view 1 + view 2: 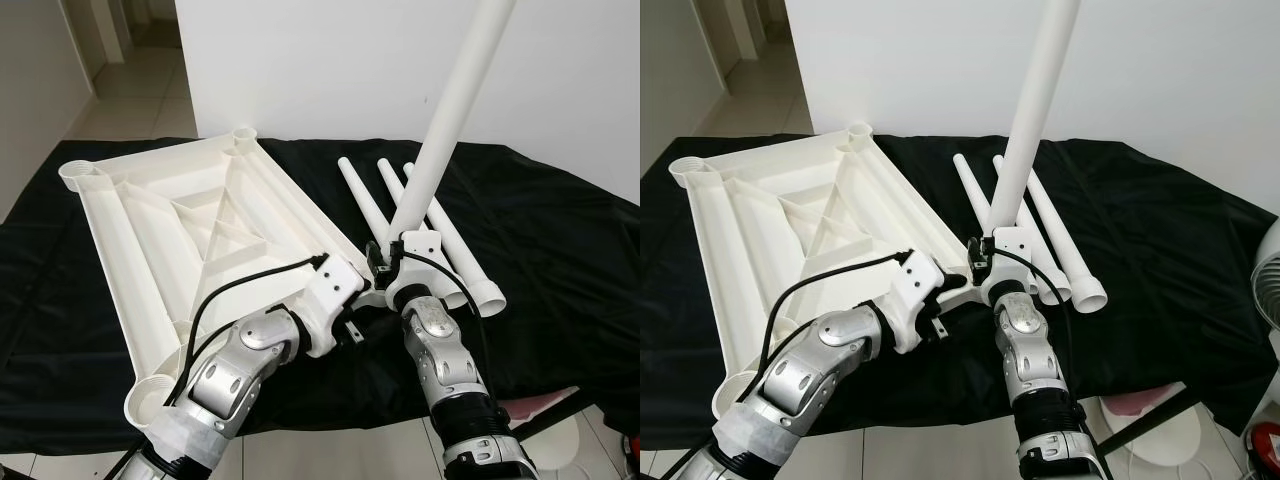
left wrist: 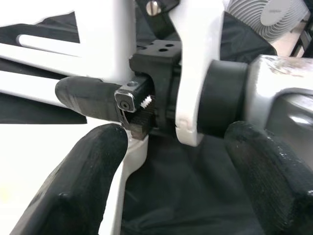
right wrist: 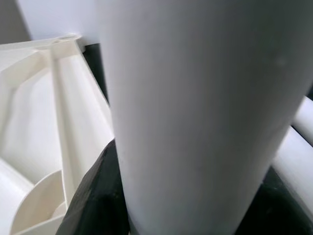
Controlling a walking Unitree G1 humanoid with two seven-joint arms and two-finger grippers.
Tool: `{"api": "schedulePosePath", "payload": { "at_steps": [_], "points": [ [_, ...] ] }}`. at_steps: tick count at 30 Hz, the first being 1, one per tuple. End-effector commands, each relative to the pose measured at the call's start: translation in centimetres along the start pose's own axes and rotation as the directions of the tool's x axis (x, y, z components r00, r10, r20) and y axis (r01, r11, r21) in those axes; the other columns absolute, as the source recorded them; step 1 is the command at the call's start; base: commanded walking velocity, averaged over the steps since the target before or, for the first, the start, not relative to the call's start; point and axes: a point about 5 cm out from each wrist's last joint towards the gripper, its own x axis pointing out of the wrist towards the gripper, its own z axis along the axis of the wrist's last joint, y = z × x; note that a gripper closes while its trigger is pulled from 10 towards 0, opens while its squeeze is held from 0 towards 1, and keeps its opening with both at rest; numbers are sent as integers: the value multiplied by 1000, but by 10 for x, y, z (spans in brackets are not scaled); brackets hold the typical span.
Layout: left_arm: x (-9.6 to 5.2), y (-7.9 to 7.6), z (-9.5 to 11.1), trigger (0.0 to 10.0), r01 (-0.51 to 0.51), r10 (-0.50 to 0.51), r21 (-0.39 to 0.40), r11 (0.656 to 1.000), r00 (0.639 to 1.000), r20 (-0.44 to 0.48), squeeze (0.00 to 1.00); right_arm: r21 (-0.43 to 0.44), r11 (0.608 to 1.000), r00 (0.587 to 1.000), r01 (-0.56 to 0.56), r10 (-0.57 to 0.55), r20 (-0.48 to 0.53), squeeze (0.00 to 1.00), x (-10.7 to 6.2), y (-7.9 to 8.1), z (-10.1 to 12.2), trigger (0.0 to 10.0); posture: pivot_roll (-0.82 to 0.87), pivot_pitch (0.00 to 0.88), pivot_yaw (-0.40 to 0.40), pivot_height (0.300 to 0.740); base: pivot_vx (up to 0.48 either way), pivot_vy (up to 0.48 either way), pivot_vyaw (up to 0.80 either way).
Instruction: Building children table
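R gripper [image 1: 388, 262] clamps upright white leg [image 1: 447, 120]; L gripper [image 1: 350, 300] open beside it, over black cloth [image 1: 560, 250], white wall [image 1: 330, 60] behind.

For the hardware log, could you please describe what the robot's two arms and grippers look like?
Both arms are jointed silver metal segments with black collars near the bottom. The left arm carries a looping black cable to a white wrist block; the right arm has a thinner black cable. The left gripper has thick, black, rough-textured fingers; the right gripper's mount is white and black.
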Motion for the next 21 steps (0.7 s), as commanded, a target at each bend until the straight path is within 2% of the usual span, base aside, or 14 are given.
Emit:
{"api": "schedulePosePath", "payload": {
  "at_steps": [1,4,10,11,15,21],
  "points": [
    [-1,6,-1,10000,-18,18,19,1000,1000,-11,0,46,999,998,23,-21,-54,0,-7,9,-10,10000,15,14,-46,740,0,0,0],
    [-2,9,0,10000,-24,24,26,999,1000,-12,0,65,998,999,4,-1,-50,0,-9,18,-8,10000,12,9,-45,740,0,0,0],
    [-1,9,-1,10000,-21,22,26,999,1000,-10,0,59,998,998,26,-22,-53,0,-10,13,-4,10000,12,4,-44,740,0,0,0],
    [-1,7,-2,10000,-19,19,25,1000,1000,-10,0,40,999,999,16,-15,-35,1000,-9,12,-2,10000,15,2,-46,740,0,0,0],
    [0,3,-3,10000,-8,8,20,1000,1000,-9,0,-15,1000,999,-19,19,26,1000,-8,6,7,10000,21,1,-47,740,0,0,0],
    [1,0,-3,10000,-1,1,17,1000,1000,-6,0,-56,996,997,-66,69,41,1000,-6,-5,12,10000,24,1,-46,740,0,0,0]
  ]
}}
